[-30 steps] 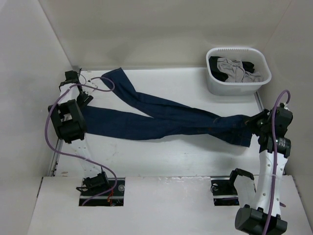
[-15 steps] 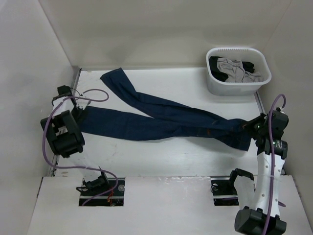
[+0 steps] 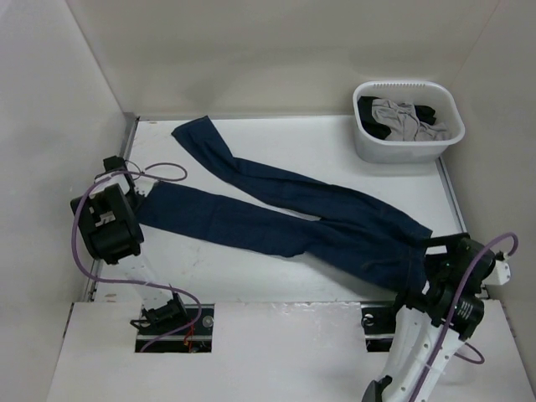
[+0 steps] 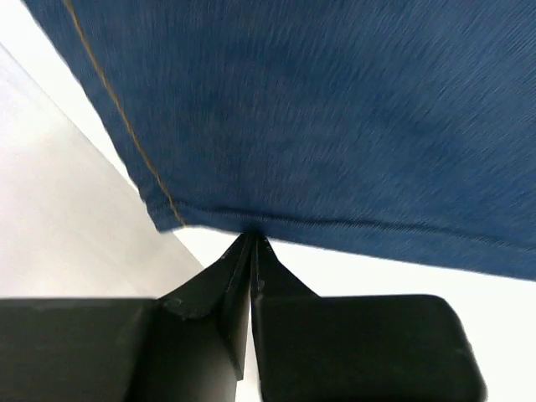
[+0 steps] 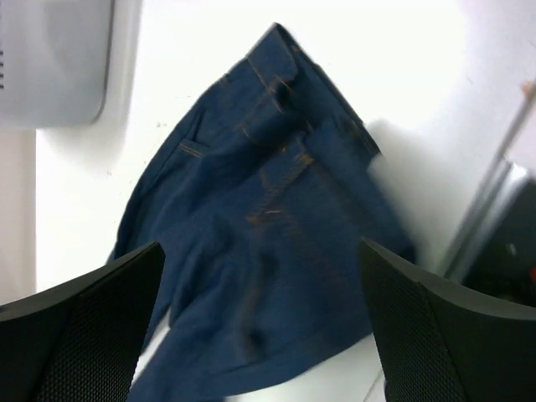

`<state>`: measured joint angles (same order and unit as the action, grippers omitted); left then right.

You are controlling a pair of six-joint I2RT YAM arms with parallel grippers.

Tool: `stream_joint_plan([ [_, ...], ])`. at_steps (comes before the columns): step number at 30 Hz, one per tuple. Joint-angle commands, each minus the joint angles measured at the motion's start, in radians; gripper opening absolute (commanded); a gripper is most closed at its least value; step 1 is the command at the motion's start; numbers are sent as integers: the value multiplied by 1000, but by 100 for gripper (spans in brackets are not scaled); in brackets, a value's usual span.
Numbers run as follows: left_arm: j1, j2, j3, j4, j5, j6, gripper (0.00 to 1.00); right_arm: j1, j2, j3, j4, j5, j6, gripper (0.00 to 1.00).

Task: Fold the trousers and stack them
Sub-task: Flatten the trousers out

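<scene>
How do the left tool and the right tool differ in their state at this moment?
The left tool is shut, pinching a leg hem of the trousers; the right tool is wide open and holds nothing. The left tool is at the leg end, the right tool over the waist end. Both point at the same trousers.

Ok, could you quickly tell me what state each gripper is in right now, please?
Left gripper: shut on the hem of the trousers.
Right gripper: open, holding nothing.
</scene>
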<state>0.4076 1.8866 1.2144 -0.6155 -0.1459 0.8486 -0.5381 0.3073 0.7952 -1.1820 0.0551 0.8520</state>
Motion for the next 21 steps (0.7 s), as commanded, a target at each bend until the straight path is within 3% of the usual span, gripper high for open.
stream_joint_plan([
  [1, 55, -62, -71, -9, 11, 39, 2, -18, -27, 110, -186, 80, 122, 100],
  [5, 89, -158, -122, -32, -4, 75, 1, -38, -40, 193, -257, 71, 96, 100],
  [8, 119, -211, -162, -38, -33, 108, 1, -79, -42, 152, -257, 16, 50, 100],
  [12, 174, -277, -207, -69, -57, 162, 1, -130, -37, 60, -119, -101, 47, 100],
  [16, 230, -323, -234, -99, -60, 204, 3, -63, -8, -88, 20, -161, 102, 100],
  [19, 231, -388, -219, -63, 3, 185, 24, 93, 114, -192, 277, -131, 70, 100],
  [21, 201, -449, -202, -40, 96, 182, 47, 279, 270, -205, 454, -45, 26, 100],
])
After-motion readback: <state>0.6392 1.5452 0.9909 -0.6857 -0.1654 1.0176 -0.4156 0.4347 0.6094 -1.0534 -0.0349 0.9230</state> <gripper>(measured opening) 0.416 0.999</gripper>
